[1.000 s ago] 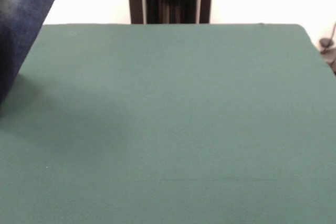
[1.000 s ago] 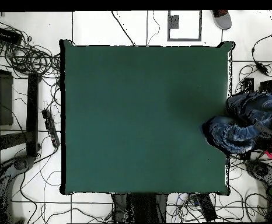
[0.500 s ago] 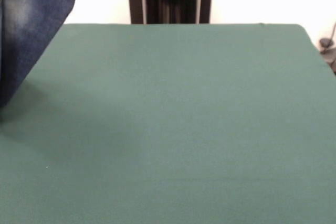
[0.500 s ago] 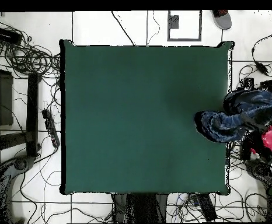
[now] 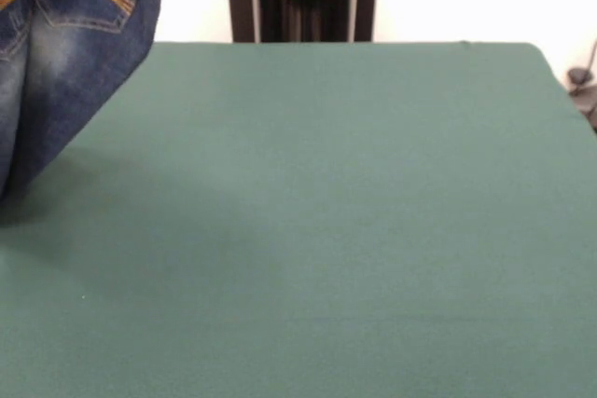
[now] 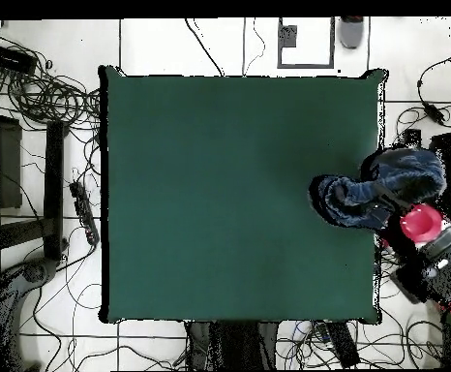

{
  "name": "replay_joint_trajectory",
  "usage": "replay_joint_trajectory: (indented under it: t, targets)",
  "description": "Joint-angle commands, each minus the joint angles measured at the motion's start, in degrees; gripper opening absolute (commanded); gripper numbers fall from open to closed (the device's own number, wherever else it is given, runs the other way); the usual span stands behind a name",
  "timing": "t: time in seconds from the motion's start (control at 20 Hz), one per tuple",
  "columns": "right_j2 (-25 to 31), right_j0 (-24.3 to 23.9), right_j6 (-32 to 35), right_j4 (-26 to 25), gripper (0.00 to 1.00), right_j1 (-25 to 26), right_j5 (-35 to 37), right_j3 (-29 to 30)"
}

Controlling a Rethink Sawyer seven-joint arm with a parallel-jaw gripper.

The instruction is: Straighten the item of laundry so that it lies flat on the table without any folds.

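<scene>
Your jeans (image 5: 65,53) hang bunched at upper left of the front view, over the right edge of the table (image 6: 220,194) overhead. Red-black arm (image 6: 433,242) alongside; jaws closed on the jeans.

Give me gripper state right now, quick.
Gripper: closed on the jeans. The red and black arm is over the table's edge and the jeans hang bunched beneath it.

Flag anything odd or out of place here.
The jeans aren't laid out: they hang bunched at one table edge, partly past it, next to the red and black arm. Nothing else stands out.
</scene>
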Motion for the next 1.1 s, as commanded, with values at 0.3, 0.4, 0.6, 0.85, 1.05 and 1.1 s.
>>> replay_joint_trajectory:
  t: [0.3, 0.4, 0.6, 0.85, 1.05, 1.1]
  targets:
    - [-10.0, 8.0, 16.3, 3.7, 0.00, -1.8, -16.6, 13.4]
    - [-10.7, 8.8, 16.4, 4.1, 0.00, -2.2, -18.7, 14.1]
    - [-12.3, 10.7, 16.7, 4.9, 0.00, -2.9, -22.8, 15.3]
    - [-15.5, 14.3, 17.0, 5.6, 0.00, -4.3, -27.5, 16.2]
    - [-18.2, 17.5, 17.4, 6.8, 0.00, -6.4, -30.5, 17.0]
    - [-19.1, 18.5, 17.3, 7.4, 0.00, -6.8, -30.7, 16.5]
